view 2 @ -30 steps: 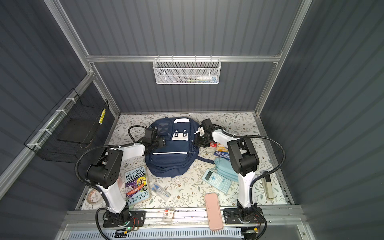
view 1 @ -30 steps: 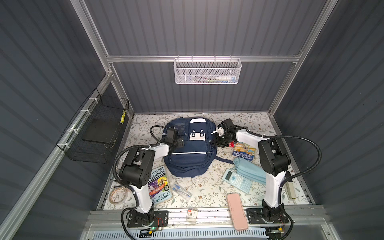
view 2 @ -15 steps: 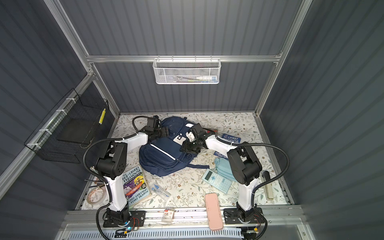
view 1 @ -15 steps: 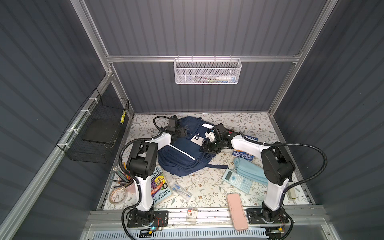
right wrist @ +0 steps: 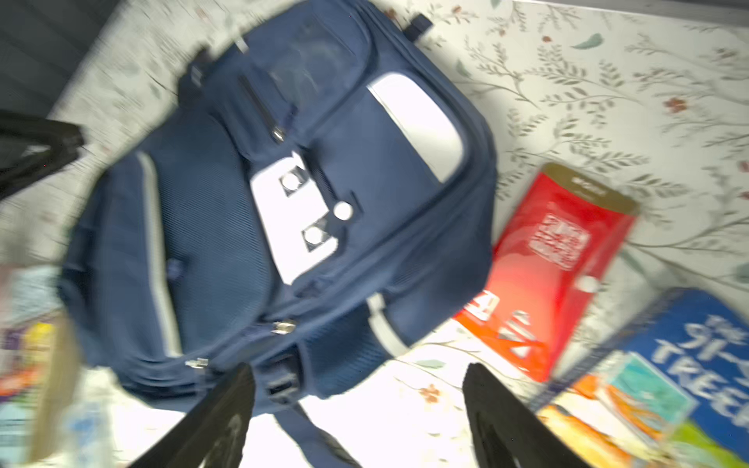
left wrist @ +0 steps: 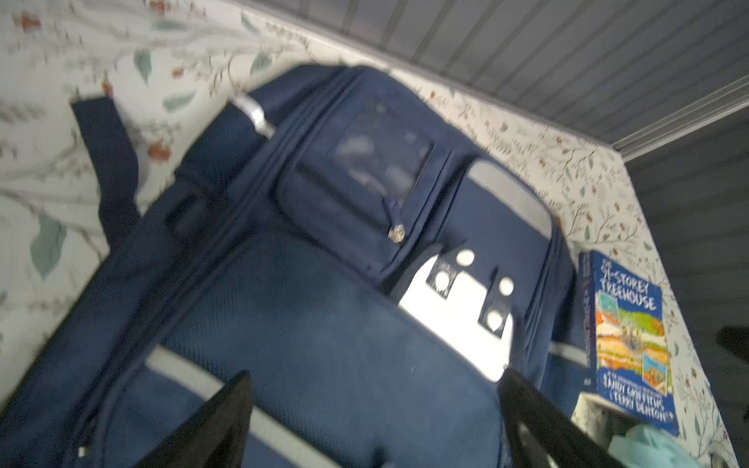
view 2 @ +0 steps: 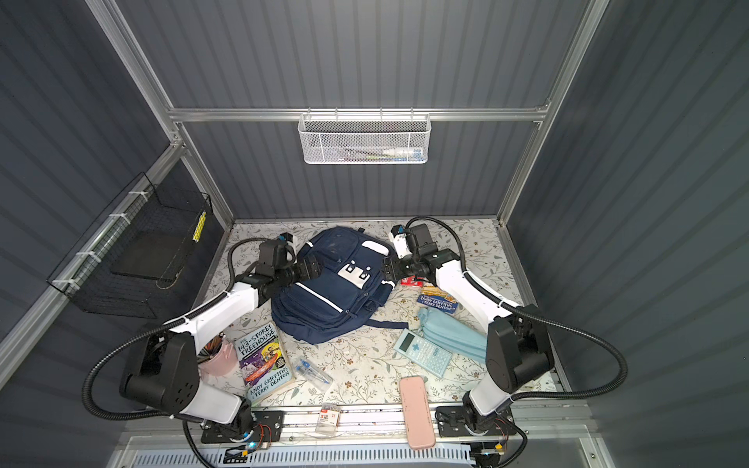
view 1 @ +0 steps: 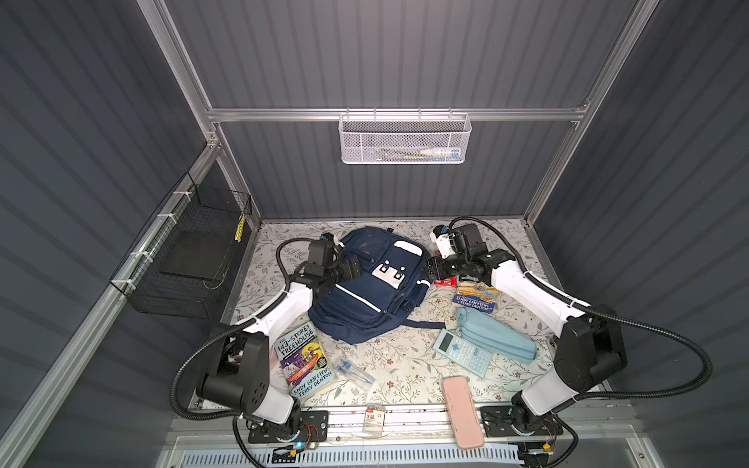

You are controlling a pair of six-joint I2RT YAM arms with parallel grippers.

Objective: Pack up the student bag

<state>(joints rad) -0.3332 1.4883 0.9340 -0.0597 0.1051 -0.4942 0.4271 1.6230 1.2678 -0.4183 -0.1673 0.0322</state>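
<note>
The student bag (view 1: 364,295) has turned askew, left fingers (left wrist: 219,421) and right fingers (right wrist: 494,417) apart, wrist views blurred.

Navy backpack (view 1: 364,300): 1. Treehouse books (view 1: 304,362) (view 1: 475,299): 2. Blue calculator (view 1: 462,352): 1. Light-blue pencil pouch (view 1: 496,338): 1. Pink case (view 1: 462,411): 1. Red packet (view 1: 446,281): 1. Clear packet (view 1: 354,369), apparently pens: 1.

"143-Storey Treehouse" on book (view 1: 304,360)

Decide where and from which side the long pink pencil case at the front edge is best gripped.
Probably across the narrow width of the long pink pencil case, near mid-length, coming straight down from above: it lies flat and both long sides are free.
</note>
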